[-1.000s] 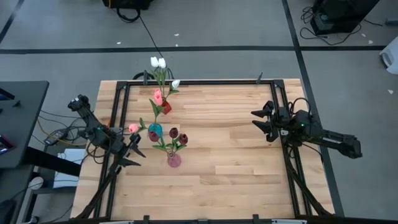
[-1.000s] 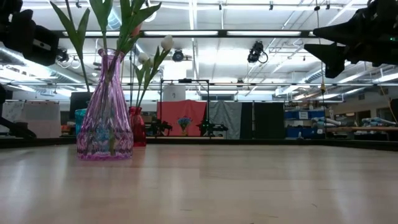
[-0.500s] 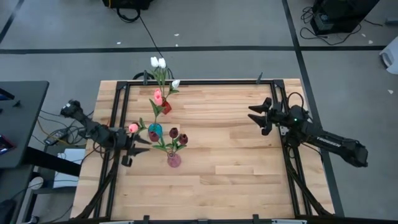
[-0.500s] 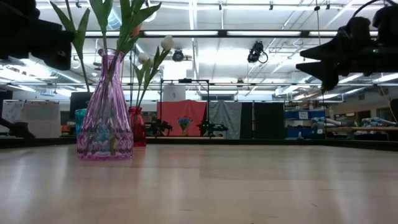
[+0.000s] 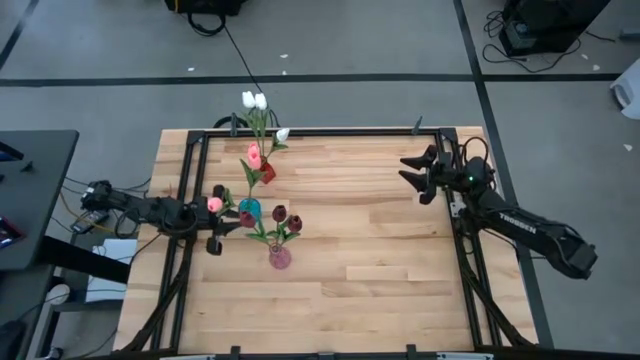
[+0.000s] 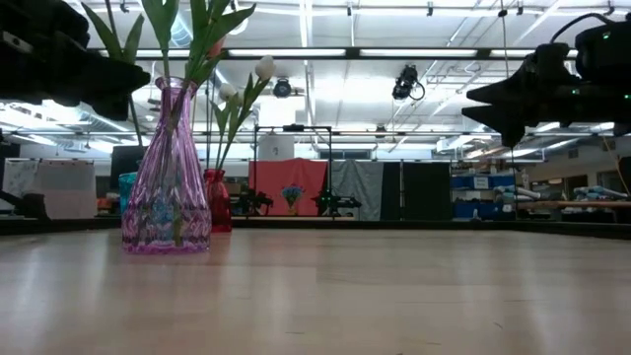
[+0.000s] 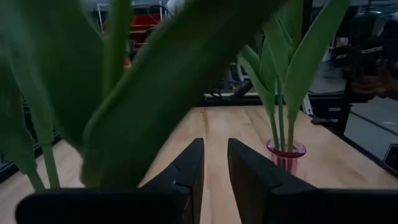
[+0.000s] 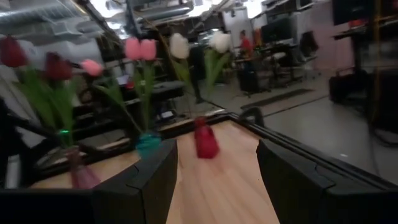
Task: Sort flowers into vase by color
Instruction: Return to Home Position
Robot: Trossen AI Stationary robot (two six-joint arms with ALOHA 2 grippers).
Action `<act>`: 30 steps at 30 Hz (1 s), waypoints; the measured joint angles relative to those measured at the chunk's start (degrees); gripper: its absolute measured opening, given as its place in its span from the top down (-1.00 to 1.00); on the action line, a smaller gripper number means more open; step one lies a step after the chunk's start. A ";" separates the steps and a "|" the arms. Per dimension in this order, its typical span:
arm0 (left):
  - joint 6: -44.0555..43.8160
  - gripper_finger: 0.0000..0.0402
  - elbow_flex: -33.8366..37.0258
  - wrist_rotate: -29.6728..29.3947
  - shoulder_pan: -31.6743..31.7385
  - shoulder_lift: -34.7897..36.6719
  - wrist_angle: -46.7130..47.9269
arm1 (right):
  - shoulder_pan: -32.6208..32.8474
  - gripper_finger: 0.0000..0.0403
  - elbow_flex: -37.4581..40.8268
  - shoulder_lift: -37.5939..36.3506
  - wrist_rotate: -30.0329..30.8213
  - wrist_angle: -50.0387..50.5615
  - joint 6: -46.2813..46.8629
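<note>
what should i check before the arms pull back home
1. left gripper empty: ok, nothing between its fingers.
2. right gripper empty: ok, open and holding nothing.
3. left gripper clear of the flowers: not ok, it sits beside the teal vase with leaves right in front of it.
4. vases upright: ok, the pink vase and red vase stand straight.
5. colours sorted: looks ok, white in the red vase, pink in the teal, dark red in the pink.

Even overhead light on table, soft shadows, glaring ceiling lights behind
</note>
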State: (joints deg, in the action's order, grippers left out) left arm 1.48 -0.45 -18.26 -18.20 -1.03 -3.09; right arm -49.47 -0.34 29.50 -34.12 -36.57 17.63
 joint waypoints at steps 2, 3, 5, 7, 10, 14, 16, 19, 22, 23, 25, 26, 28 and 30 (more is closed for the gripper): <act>-0.40 0.62 0.00 0.04 0.12 -0.07 0.04 | -1.97 -0.15 0.00 0.04 0.57 0.76 -0.62; -0.53 0.62 0.00 0.06 0.12 -0.07 0.05 | -2.70 -0.15 0.00 0.07 1.96 1.15 -0.52; -1.46 0.62 0.00 -0.05 0.12 -0.07 0.07 | -3.68 -0.15 0.00 0.14 5.62 2.03 1.16; -2.12 0.62 0.00 -1.48 0.12 -0.08 -0.10 | -4.10 -0.15 0.00 0.26 9.05 2.76 3.27; -3.38 0.62 0.02 -3.11 0.12 -0.07 -0.27 | -4.28 -0.15 0.00 0.24 12.18 2.96 4.91; -4.97 0.62 0.02 -3.22 0.12 -0.07 -0.39 | -4.27 -0.15 0.00 0.24 13.47 2.79 4.62; -4.73 0.62 0.02 -3.28 0.12 -0.07 -0.41 | -4.25 -0.15 0.00 0.24 13.46 2.80 4.46; -4.75 0.62 0.02 -3.30 0.12 -0.08 -0.44 | -4.25 -0.15 0.00 0.24 13.47 2.79 4.40; -4.75 0.62 0.02 -3.32 0.12 -0.07 -0.46 | -4.25 -0.15 0.00 0.24 13.48 2.79 4.33; -4.75 0.62 0.02 -3.33 0.12 -0.09 -0.46 | -4.25 -0.15 0.00 0.24 13.48 2.79 4.32; -4.75 0.62 0.02 -3.33 0.12 -0.07 -0.46 | -4.25 -0.15 0.00 0.24 13.48 2.79 4.30; -4.75 0.62 0.02 -3.33 0.12 -0.08 -0.48 | -4.25 -0.15 0.00 0.24 13.48 2.79 4.30; -4.75 0.62 0.02 -3.35 0.12 -0.07 -0.48 | -4.25 -0.15 0.00 0.24 13.48 2.79 4.30; -4.75 0.62 0.02 -3.35 0.12 -0.10 -0.50 | -4.25 -0.15 0.00 0.24 13.48 2.79 4.30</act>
State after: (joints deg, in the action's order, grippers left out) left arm -3.27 -0.43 -21.61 -18.09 -1.13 -3.60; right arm -53.71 -0.34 29.74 -20.64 -33.78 21.93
